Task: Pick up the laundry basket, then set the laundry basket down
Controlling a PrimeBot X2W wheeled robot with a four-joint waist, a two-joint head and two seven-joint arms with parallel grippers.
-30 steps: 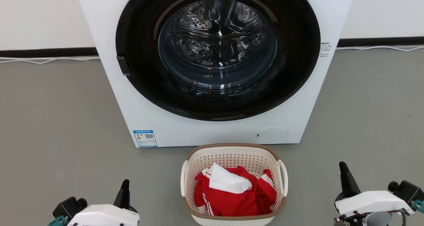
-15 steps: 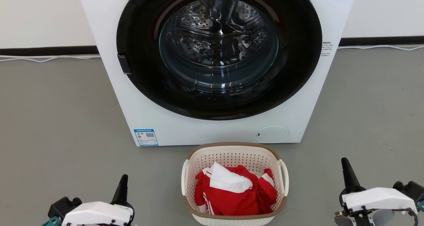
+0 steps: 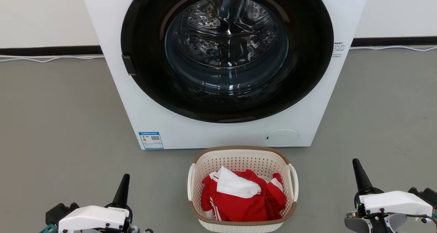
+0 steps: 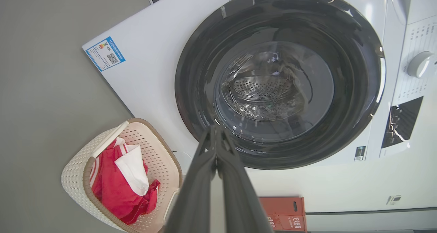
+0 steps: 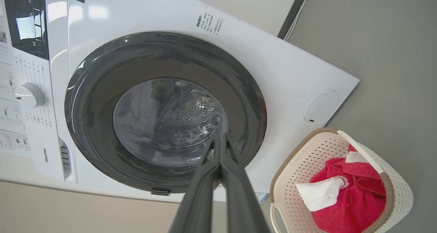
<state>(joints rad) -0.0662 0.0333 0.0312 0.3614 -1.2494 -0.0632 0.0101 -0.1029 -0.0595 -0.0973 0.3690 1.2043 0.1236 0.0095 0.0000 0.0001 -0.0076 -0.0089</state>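
Both fully closed and empty, left tool (image 3: 125, 179) and right tool (image 3: 356, 164), laundry basket (image 3: 239, 163) between them, untouched.

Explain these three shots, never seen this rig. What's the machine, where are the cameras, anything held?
It is a wheeled robot with two arms, each ending in a two-fingered gripper. The wide picture is from its head camera, looking down at a grey floor: a white washing machine, and before it the laundry basket, holding a red garment and a white cloth. The left gripper shows lower left, the right gripper lower right, either side of the basket and apart from it. The other two pictures come from a camera on each wrist, looking along that gripper's dark fingers, so the room looks tilted. Both grippers are shut and hold nothing.
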